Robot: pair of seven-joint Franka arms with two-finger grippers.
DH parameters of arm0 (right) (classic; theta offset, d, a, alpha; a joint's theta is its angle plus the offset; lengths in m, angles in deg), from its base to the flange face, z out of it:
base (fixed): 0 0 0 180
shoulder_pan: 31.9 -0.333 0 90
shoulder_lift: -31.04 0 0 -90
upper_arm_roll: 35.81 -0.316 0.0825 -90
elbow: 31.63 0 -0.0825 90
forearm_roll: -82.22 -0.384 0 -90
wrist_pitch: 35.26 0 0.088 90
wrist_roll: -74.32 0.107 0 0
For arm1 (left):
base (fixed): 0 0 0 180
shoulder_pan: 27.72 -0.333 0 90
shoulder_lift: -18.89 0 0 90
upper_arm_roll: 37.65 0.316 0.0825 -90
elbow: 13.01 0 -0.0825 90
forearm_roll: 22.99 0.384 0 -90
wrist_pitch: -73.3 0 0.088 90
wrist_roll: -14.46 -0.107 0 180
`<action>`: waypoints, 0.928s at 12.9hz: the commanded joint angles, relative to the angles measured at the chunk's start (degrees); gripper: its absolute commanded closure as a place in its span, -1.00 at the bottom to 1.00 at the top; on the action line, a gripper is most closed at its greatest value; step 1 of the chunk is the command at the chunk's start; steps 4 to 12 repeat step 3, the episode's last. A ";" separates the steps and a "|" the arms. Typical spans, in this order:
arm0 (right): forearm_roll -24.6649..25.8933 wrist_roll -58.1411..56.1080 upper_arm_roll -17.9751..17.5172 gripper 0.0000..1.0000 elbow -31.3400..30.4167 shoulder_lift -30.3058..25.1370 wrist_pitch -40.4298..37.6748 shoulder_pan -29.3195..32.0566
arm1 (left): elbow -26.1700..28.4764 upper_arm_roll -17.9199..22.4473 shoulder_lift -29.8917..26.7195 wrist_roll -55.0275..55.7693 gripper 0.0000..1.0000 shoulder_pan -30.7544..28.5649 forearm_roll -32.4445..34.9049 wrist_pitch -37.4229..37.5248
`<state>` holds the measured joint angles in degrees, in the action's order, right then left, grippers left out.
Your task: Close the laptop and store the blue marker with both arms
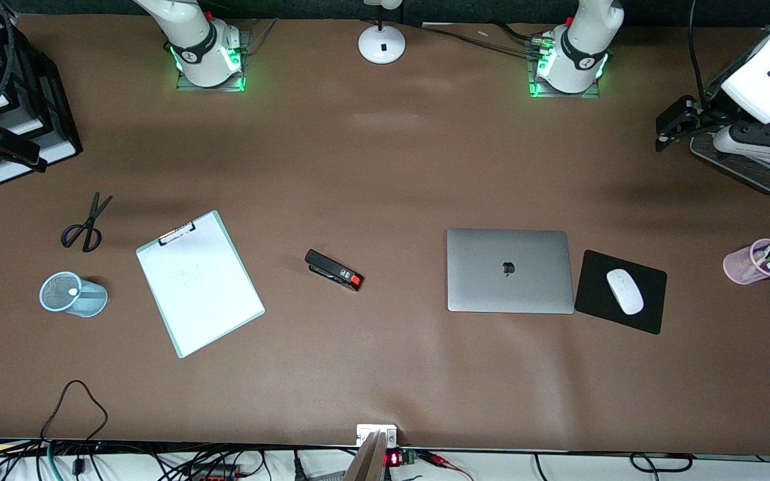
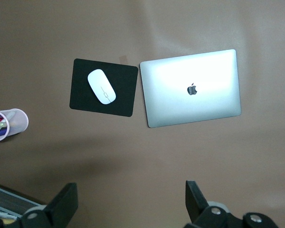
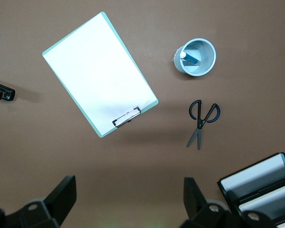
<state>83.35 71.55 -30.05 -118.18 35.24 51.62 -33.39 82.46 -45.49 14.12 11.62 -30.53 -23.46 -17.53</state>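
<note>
Now, one laptop (image 1: 509, 270) lies shut on the desk (image 1: 385, 167), with one mouse pad (image 1: 619, 292) just beside it at three o'clock in the front view. One blue marker (image 3: 191, 58) sits in the mesh cup (image 1: 74, 294), at the clipboard's (image 1: 199, 284) nine o'clock. There are two pincers, both with fingers apart: the left pincer (image 2: 130, 202) hangs over bare desk and the right pincer (image 3: 128, 197) hangs near the scissors (image 3: 202, 121).

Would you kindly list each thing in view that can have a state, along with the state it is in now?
laptop: lid shut, flat on the table.
blue marker: inside the blue mesh cup.
scissors: blades open, lying flat.
stapler: closed.
clipboard: paper clipped, lying flat.
mouse: on the mouse pad.
pink cup: holding pens.
left gripper: open, above bare table.
right gripper: open, above bare table.
</note>
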 commanded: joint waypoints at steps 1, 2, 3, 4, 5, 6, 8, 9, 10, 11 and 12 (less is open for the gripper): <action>0.10 -0.14 -0.31 -1.00 -1.07 -0.95 0.22 -0.18 | 0.67 0.10 -1.03 -1.30 -1.00 -0.44 -1.11 0.21; 0.10 -0.05 -0.31 -1.00 -1.07 -0.95 0.14 -0.18 | 0.67 0.10 -1.03 -1.30 -1.00 -0.44 -1.11 0.21; 0.10 -0.05 -0.31 -1.00 -1.07 -1.03 0.13 -0.18 | 0.67 0.10 -1.03 -1.30 -1.00 -0.44 -1.11 0.21; 0.10 -0.05 -0.31 -1.00 -1.07 -1.03 0.13 -0.18 | 0.67 0.10 -1.03 -1.30 -1.00 -0.44 -1.11 0.21; 0.10 -0.05 -0.31 -1.00 -1.07 -1.03 0.13 -0.18 | 0.67 0.10 -1.03 -1.30 -1.00 -0.44 -1.11 0.21; 0.10 -0.05 -0.31 -1.00 -1.07 -1.03 0.13 -0.18 | 0.67 0.10 -1.03 -1.30 -1.00 -0.44 -1.11 0.21; 0.10 -0.05 -0.31 -1.00 -1.07 -1.03 0.13 -0.18 | 0.67 0.10 -1.03 -1.30 -1.00 -0.44 -1.11 0.21; 0.10 -0.05 -0.31 -1.00 -1.07 -1.03 0.13 -0.18 | 0.67 0.10 -1.03 -1.30 -1.00 -0.44 -1.11 0.21; 0.10 -0.05 -0.31 -1.00 -1.07 -1.03 0.13 -0.18 | 0.67 0.10 -1.03 -1.30 -1.00 -0.44 -1.11 0.21; 0.10 -0.05 -0.31 -1.00 -1.07 -1.03 0.13 -0.18 | 0.67 0.10 -1.03 -1.30 -1.00 -0.44 -1.11 0.21; 0.10 -0.05 -0.31 -1.00 -1.07 -1.03 0.13 -0.18 | 0.67 0.10 -1.03 -1.30 -1.00 -0.44 -1.11 0.21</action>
